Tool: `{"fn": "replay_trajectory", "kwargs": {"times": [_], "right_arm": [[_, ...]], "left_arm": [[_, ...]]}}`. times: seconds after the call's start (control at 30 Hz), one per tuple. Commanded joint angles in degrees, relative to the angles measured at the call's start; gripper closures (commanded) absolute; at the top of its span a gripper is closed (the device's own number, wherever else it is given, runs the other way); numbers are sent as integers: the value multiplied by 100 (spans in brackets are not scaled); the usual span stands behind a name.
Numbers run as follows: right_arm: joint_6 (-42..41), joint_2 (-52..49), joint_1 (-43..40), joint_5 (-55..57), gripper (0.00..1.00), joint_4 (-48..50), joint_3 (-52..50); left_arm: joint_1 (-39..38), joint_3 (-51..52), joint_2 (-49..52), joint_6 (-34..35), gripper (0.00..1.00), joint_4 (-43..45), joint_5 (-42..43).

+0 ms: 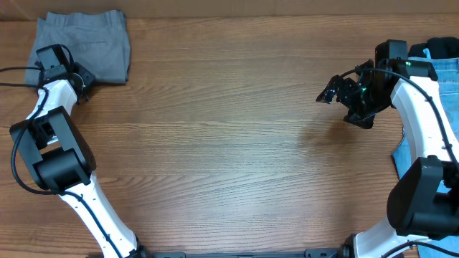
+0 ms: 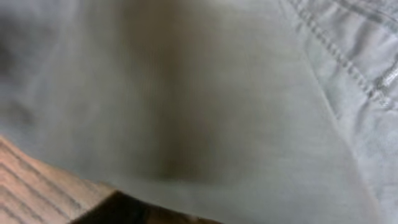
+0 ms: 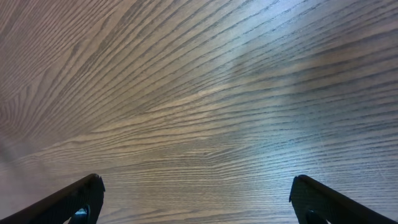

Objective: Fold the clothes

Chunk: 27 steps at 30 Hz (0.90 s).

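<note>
The grey shorts (image 1: 90,43) lie folded in a compact rectangle at the table's far left corner. My left gripper (image 1: 80,77) sits at their lower left edge. The left wrist view is filled with blurred grey fabric (image 2: 249,93) with a stitched seam at the right, and the jaws do not show clearly. The light blue jeans (image 1: 446,75) lie at the right edge, partly under my right arm. My right gripper (image 1: 330,93) hovers over bare wood left of the jeans. Its fingers are wide apart and empty in the right wrist view (image 3: 196,185).
The wooden table (image 1: 229,143) stretches between the two arms. A strip of jeans also shows lower at the right edge (image 1: 401,154). Cables run off the left arm near the left edge.
</note>
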State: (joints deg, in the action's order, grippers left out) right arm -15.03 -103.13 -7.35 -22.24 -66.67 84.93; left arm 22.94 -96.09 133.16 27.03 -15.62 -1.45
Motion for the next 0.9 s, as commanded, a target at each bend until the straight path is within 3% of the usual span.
{"fn": "replay_trajectory", "kwargs": {"times": [0.0, 0.03, 0.13, 0.17, 0.4, 0.63, 0.77, 0.87], "right_arm": [[-11, 48, 28, -37, 0, 11, 24], [-11, 48, 28, -37, 0, 13, 26], [9, 48, 28, -35, 0, 15, 24], [9, 48, 28, -37, 0, 17, 24], [11, 48, 28, -35, 0, 24, 26], [-195, 48, 28, -63, 0, 343, 26], [-210, 50, 26, -411, 1, 476, 144], [-181, 103, 9, -505, 4, 249, 575]], "left_arm": [[2, 68, 149, -245, 30, -380, -155], [2, 52, 144, -245, 20, -492, -275], [2, -11, 127, -269, 9, -857, -728], [2, -70, 118, -289, 0, -1060, -892], [2, -592, 59, -348, 0, -2175, -1554], [-4, -1412, -249, -330, 0, -3510, -1488], [-11, -1770, -680, -343, 0, -4046, -898], [-11, -1849, -1309, -693, 0, -4135, 356]]}}
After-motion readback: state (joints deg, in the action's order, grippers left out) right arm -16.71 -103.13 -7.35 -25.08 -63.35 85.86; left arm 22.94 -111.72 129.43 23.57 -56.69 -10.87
